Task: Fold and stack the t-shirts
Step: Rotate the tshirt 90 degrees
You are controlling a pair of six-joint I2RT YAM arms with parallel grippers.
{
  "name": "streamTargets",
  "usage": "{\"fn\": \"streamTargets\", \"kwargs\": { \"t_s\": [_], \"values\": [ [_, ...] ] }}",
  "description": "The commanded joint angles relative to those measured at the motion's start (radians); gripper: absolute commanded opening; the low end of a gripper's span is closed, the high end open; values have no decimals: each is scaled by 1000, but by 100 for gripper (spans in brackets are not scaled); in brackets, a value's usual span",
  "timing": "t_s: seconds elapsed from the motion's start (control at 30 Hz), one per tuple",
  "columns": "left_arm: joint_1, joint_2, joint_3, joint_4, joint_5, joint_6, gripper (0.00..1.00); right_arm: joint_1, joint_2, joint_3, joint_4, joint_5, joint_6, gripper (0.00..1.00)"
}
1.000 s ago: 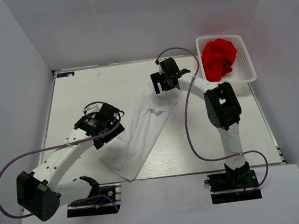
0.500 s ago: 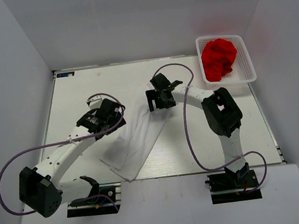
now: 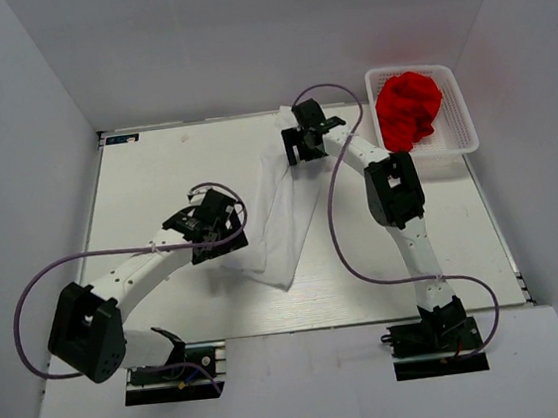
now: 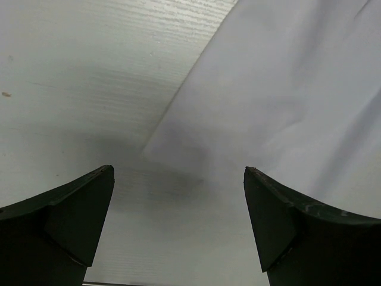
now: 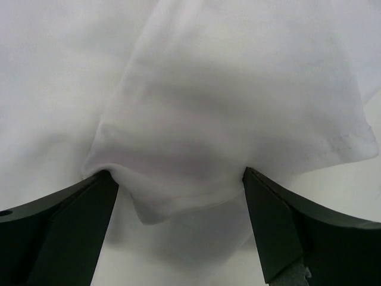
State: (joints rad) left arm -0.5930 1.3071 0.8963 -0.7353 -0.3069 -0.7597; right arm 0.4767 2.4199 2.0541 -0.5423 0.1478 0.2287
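— Left gripper (image 3: 228, 242), right gripper (image 3: 300, 153): carrying anything?
— Both spread wide, neither clamped. Details further down.
— Surroundings first, then.
— White lattice basket (image 3: 463, 140) at the table's far right corner, with the red t-shirt (image 3: 408, 108) heaped inside, crumpled. Purple cables (image 3: 348, 252) looping off both arms. Small dark tag (image 3: 124, 138) at the far left corner.
— Anything crowding the work?
— Right arm (image 3: 399, 206) stretched up the right side of the table, passing just beside the basket's near rim.
— Surface and room?
— Pale wood-grain table (image 3: 155, 172). Plain white walls (image 3: 242, 43) on three sides.
— And the white t-shirt (image 3: 285, 213)?
— Around the table's middle, well apart from the red one. Drawn into a slanting strip: narrow at the far end under the right gripper, broader toward the near edge.
— Back to the left gripper.
— Fingers (image 4: 71, 220) wide apart, low over bare table at the shirt's left edge. Cloth corner lying below the gap. No contact with the cloth.
— Right one?
— Likewise spread, at the shirt's far end. Rumpled fold bulging up between the fingers (image 5: 65, 220), brushing one inner face, not squeezed from both sides.
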Motion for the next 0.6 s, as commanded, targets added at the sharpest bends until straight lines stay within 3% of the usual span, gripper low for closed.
{"fn": "streamTargets", "kwargs": {
  "t_s": [0.0, 0.07, 0.17, 0.3, 0.57],
  "values": [
    [-5, 46, -8, 31, 46, 42, 100, -9, 143, 133, 26, -30, -293, 90],
    [-5, 55, 1, 31, 58, 42, 100, -7, 192, 233, 103, -92, -377, 90],
    [4, 76, -8, 31, 81, 42, 100, 7, 199, 206, 288, -287, -484, 90],
    [4, 77, -8, 22, 81, 42, 100, 56, 234, 265, 343, -413, -597, 90],
    [13, 77, -56, 58, 72, 2, 100, 102, 222, 246, 389, -371, -611, 90]
  ]
}}
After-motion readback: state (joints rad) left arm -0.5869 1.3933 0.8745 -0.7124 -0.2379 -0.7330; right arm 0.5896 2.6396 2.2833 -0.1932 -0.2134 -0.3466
